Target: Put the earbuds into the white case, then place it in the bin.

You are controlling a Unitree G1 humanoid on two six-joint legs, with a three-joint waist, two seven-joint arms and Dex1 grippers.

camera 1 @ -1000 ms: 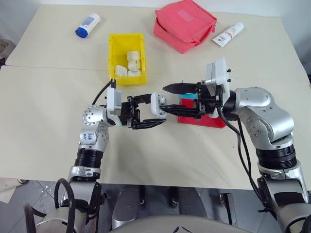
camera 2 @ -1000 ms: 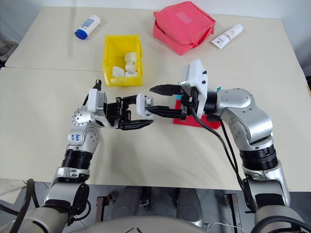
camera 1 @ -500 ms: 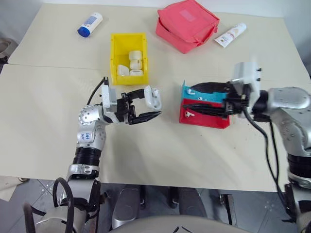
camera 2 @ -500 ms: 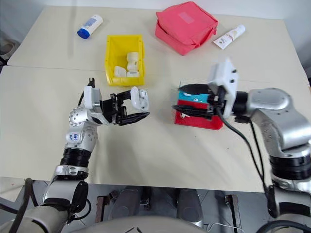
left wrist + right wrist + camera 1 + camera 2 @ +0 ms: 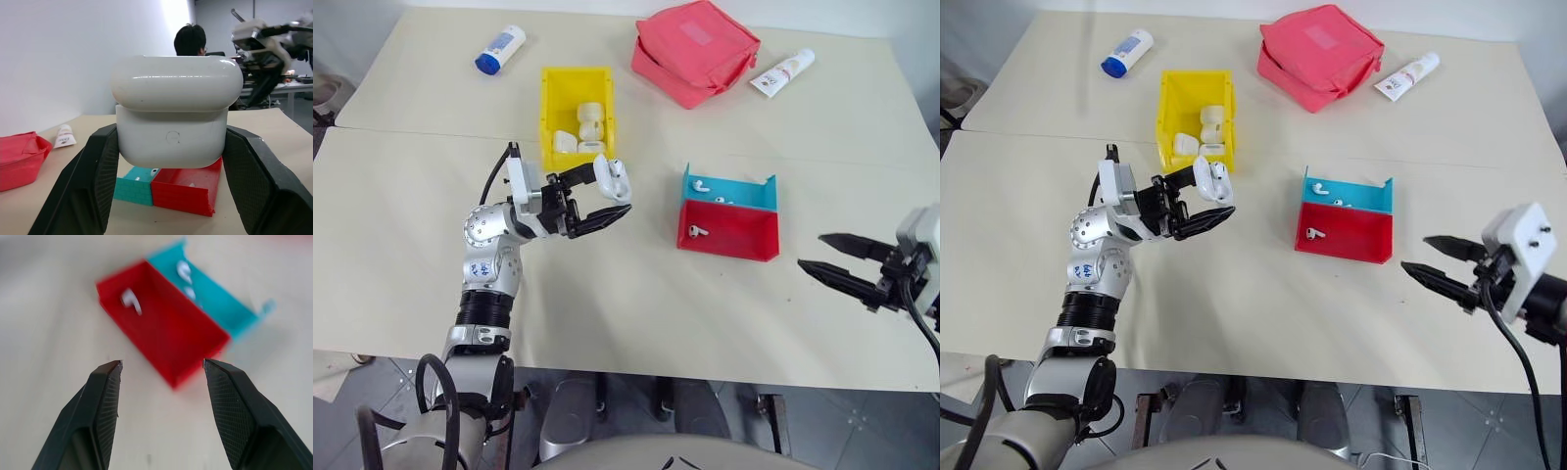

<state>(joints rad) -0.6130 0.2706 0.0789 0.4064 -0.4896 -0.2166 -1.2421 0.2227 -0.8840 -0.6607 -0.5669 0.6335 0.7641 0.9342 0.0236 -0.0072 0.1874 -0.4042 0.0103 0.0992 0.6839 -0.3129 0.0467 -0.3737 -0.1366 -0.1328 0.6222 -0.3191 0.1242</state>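
Holding the white case point(image 5: 612, 179) pinched with lid open, your left hand point(image 5: 603, 203) hovers just near of the yellow bin point(image 5: 548, 108). Your right hand point(image 5: 837, 259), spread and empty, sits right of the trays where earbuds point(image 5: 694, 231) lie.

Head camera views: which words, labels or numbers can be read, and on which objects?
White tube with red print: print too small to read.
White bottle with blue cap: blue label too small to read.
Left arm's round grey joint: blue marking, unreadable.
No other text.
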